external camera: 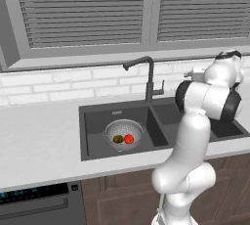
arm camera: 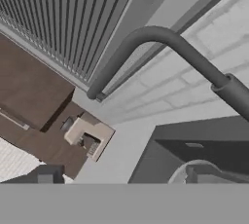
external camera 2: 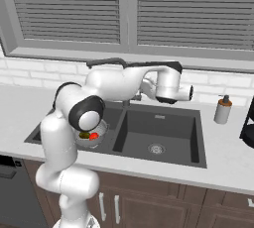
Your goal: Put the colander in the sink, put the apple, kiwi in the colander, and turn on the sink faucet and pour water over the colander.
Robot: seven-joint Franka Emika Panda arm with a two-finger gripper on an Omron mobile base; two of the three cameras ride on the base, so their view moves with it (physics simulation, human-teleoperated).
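1. The round silver perforated metal colander (external camera: 124,134) sat in the left basin of the dark grey rectangular double-basin sink (external camera: 93,121), which was let into the pale tabletop (external camera: 39,141).
2. Inside the colander lay the small shiny red apple (external camera: 129,139) and, just beside it on its left in the left base view, the dull olive-brown kiwi (external camera: 118,139). The two fruits looked to be touching or nearly so. In the right base view both showed past the arm's elbow, in the colander (external camera 2: 99,132).
3. The right basin held nothing but its round silver drain (external camera 2: 156,148).
4. The tall, thin, dark grey gooseneck sink faucet (external camera: 144,75) stood behind the divider between the basins. Its spout arched toward the left basin, and its small side lever (external camera: 160,88) stuck out on the right of the stem.
5. No water could be seen running, so the placing steps looked done and the faucet step remained.
6. The gripper (external camera 2: 190,92) hung above the right basin, its jaws spread wide and holding nothing.
7. The relation that mattered: the faucet stem and lever lay left of the gripper in the right base view, near it. The stem's long axis stood upright and the lever crossed it sideways.
8. In the hand view the faucet's curved neck (arm camera: 160,40) swept across the upper frame, so the hand was pointed toward it.
9. A grey soap dispenser bottle (external camera 2: 222,109) stood on the tabletop right of the sink, well apart from the lever.
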